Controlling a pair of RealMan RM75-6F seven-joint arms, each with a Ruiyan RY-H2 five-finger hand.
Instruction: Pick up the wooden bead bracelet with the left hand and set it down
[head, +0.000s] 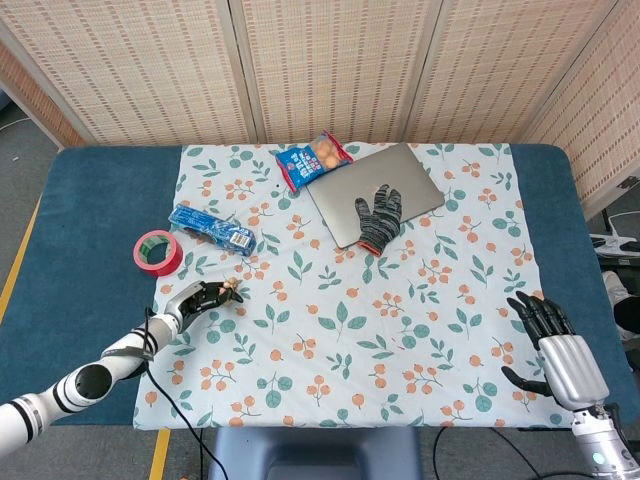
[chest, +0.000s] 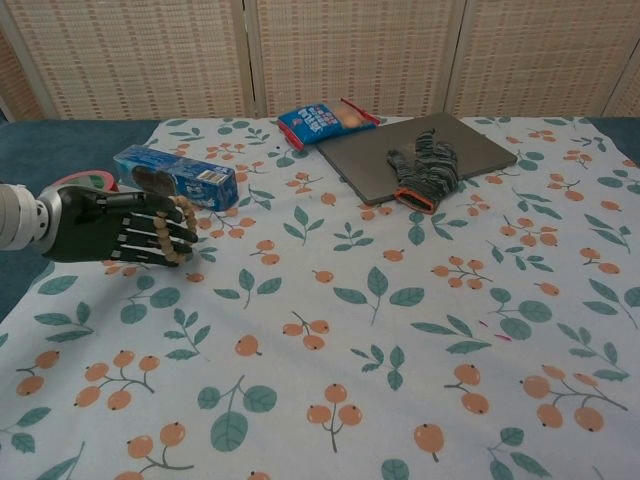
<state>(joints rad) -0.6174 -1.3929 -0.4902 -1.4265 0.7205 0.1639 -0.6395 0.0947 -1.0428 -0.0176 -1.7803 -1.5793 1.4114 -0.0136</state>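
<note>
My left hand (chest: 120, 228) grips the wooden bead bracelet (chest: 181, 230), looped over its fingers, low above the floral cloth (chest: 400, 330) at the left. I should lower gently, then spread the fingers; my right hand (head: 555, 345) rests empty, fingers apart.

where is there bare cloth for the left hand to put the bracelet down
The left hand holds the bracelet. Open cloth lies right of it, below the laptop. It is crowded on its far side, by the blue packet and red tape roll.
</note>
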